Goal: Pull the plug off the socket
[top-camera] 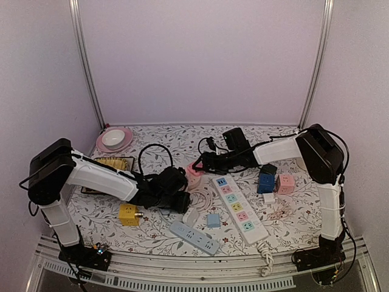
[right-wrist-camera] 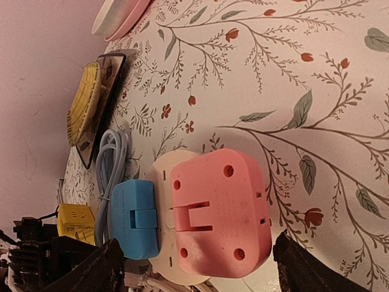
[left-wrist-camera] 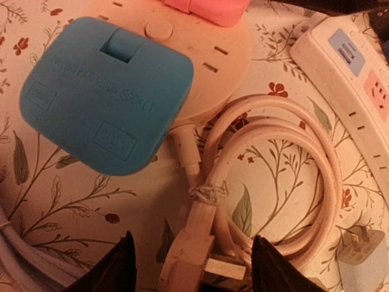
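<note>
On top of a round cream socket (right-wrist-camera: 159, 176), at the middle of a floral-patterned table (top-camera: 292, 219), two plugs sat side by side, both pushed flat against its face: a pink adapter plug (right-wrist-camera: 222, 213) and a blue adapter plug (right-wrist-camera: 135, 216). The right gripper (right-wrist-camera: 203, 274) hovered at the pink one with its jaws spread wide to either side, touching nothing. It looked lined up to close on it and pull.

The left gripper (left-wrist-camera: 191, 271) was on the socket's other side, jaws apart and holding nothing. It was above a coiled white cord (left-wrist-camera: 273, 176), apparently the socket's own, whose pronged cord plug (left-wrist-camera: 209, 264) lay between the fingers. It was probably there to steady the base.

Counted around the socket:
- Two strips: one long white power strip (top-camera: 238, 207) with coloured outlets just right of the socket, and one grey-blue power strip (top-camera: 194, 237) nearer the arms.
- Five loose cubes: a yellow cube (top-camera: 129, 214) to the left, a pale blue cube (top-camera: 213, 220) near the arms, and a dark blue cube (top-camera: 265, 181), a pink cube and a small white cube to the right.
- One bowl (top-camera: 113, 138) and one dark tray (right-wrist-camera: 115, 67), both to the left.
</note>
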Controlling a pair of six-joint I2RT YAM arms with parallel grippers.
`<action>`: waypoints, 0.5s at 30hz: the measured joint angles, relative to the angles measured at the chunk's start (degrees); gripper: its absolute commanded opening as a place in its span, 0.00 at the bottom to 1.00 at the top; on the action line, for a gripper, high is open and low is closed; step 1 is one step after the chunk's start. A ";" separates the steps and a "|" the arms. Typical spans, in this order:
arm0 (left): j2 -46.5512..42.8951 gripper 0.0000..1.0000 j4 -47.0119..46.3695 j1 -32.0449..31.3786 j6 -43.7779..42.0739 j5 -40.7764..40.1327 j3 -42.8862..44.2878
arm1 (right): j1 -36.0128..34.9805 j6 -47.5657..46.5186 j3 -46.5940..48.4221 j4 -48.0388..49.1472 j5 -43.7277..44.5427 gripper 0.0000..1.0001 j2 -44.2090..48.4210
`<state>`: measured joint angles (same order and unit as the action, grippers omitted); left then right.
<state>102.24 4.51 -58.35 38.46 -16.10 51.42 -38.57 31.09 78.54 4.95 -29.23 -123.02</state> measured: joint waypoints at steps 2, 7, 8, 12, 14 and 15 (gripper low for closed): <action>-1.16 0.68 0.96 0.02 0.15 -0.35 0.04 | 0.04 0.48 0.09 1.18 -0.68 0.81 -0.55; -7.13 0.69 2.23 1.49 2.19 -0.76 0.00 | 0.57 2.19 0.33 3.78 -3.13 0.73 -2.01; -8.24 0.69 2.21 2.10 2.73 -0.57 -0.15 | 0.74 2.60 0.50 4.09 -3.56 0.71 -2.32; -12.22 0.69 1.81 6.43 5.44 0.68 -1.57 | 0.90 4.61 1.36 5.53 -5.66 0.62 -3.89; -12.48 0.69 1.77 8.90 6.45 1.36 -1.88 | 1.03 5.84 1.42 6.69 -6.62 0.59 -4.61; -12.28 0.69 1.81 10.05 6.69 1.70 -1.92 | 1.07 6.34 1.42 7.23 -7.04 0.57 -4.83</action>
<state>89.95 6.33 -48.29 45.15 -14.39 49.50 -37.50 37.43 79.96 12.19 -36.27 -127.85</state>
